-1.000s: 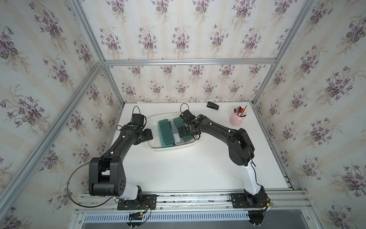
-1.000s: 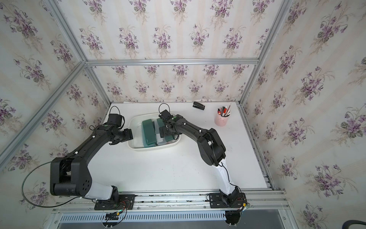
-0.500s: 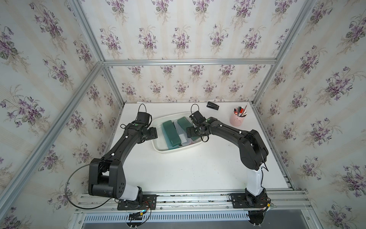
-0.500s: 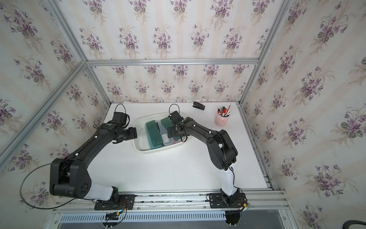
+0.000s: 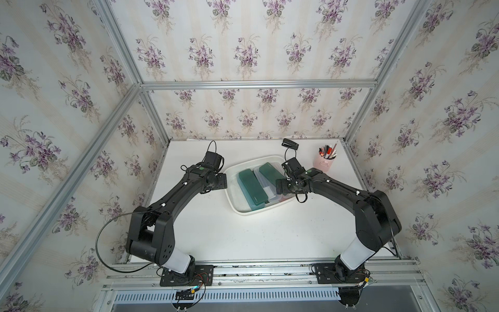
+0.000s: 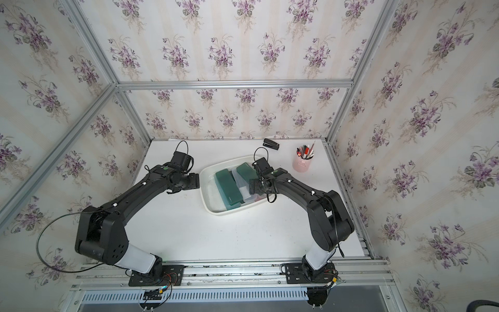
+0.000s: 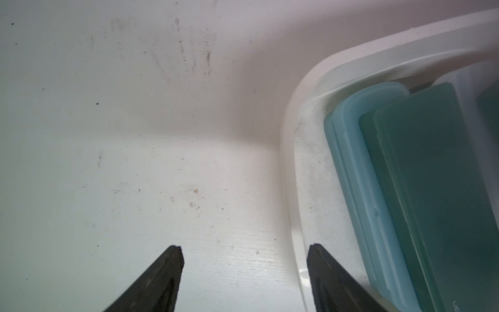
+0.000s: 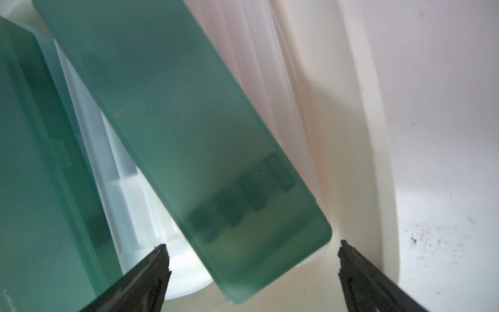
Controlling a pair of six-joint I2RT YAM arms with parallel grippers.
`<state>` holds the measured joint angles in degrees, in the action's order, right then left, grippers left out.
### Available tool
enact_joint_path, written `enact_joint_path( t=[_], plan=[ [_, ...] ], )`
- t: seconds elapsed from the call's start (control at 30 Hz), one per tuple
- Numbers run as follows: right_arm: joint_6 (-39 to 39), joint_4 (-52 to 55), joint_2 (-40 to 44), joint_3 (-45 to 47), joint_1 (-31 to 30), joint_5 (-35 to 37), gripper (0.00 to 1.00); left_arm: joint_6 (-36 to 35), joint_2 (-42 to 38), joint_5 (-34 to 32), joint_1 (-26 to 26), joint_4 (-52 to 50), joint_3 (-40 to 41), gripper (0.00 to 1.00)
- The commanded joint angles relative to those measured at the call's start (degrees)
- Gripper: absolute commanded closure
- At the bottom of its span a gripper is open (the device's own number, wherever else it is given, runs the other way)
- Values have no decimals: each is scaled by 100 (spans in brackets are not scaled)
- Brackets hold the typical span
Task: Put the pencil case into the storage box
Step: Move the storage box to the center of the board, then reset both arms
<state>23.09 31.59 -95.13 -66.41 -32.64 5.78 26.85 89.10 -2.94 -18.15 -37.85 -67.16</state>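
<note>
Right wrist view had the right fingers spread as wide as they go, straddling one end of the green pencil case without touching it, so nothing was gripped. That case was already inside the storage box, lying slantwise and, as far as I could tell, partly over a clear case, close to the box wall on that arm's side.

My guess on handling: hard frosted plastic, stiff, light and pretty slick. Some dark bits showed through at one end, so maybe a touch end-heavy. I'd pinch it across the short width near the middle, not by a corner.

The left fingers were apart too and held nothing. One was over bare counter, the other over the box's rim, beside a second green case stacked on a pale blue case. In both top views the box sat mid-counter, toward the far edge.
</note>
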Motion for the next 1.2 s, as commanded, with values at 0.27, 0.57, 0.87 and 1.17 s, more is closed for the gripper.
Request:
enact_joint_path(
  t=[0.27, 0.57, 0.87, 1.17],
  plan=[
    [-366, 354, 797, -236, -39, 140, 0, 568, 44, -386, -451, -224, -306, 22],
    [-913, -197, 14, -765, -476, -728, 3, 1060, -756, -360, -618, -100, 503, 22],
    [-1079, -237, -1399, -2196, -1036, -1012, 5, 1182, -1703, -704, -667, -377, 1137, 22],
    [-1079, -361, -2124, -2513, -977, -732, 4, 1110, -1707, -881, -662, -446, 1365, 22]
  ],
)
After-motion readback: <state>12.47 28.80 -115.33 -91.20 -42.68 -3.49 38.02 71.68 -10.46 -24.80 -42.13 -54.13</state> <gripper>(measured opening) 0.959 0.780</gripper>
